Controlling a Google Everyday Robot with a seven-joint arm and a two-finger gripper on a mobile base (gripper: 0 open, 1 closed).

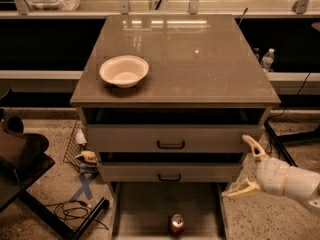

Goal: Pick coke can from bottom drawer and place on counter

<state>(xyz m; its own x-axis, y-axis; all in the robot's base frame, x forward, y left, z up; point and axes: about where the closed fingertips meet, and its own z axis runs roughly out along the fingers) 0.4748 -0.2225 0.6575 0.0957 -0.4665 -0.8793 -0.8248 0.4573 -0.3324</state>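
Observation:
The coke can (176,224) stands upright on the pale floor of the bottom drawer (145,209), which is pulled out at the bottom of the view; the can is near its front middle. My gripper (245,166) is at the lower right, beside the drawer's right wall, above and to the right of the can. Its two pale fingers (254,147) are spread wide apart and hold nothing. The counter (200,64) is the glossy grey-brown cabinet top above the drawers.
A white bowl (124,70) sits on the counter's left side. Two closed drawer fronts with black handles (170,145) are above the open drawer. A dark stand and cables (70,211) lie on the floor at left. A water bottle (267,59) stands behind at right.

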